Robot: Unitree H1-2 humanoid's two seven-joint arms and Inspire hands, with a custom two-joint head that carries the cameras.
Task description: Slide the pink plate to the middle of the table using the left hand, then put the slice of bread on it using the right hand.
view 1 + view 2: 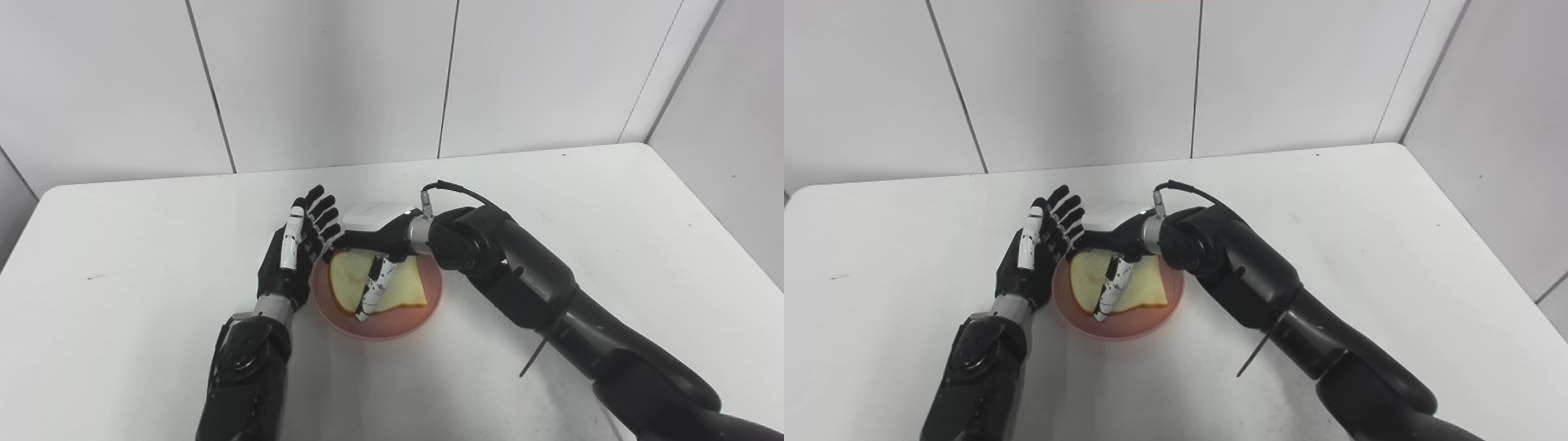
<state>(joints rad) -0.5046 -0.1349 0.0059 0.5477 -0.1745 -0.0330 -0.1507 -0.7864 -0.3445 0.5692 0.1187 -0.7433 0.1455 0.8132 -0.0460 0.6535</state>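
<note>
Both cameras sit side by side up at the robot's head, looking steeply down and forward over the white desk [612, 202] toward the panelled wall [324, 79] behind it. They are close enough that both arms fill the lower frame. The two views share nearly the whole scene; the right eye's picture shows everything shifted leftward.

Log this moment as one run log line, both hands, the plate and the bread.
left hand: open, beside plate rim | right hand: over bread, grip unclear | slice of bread: on pink plate | plate: mid-table
</note>
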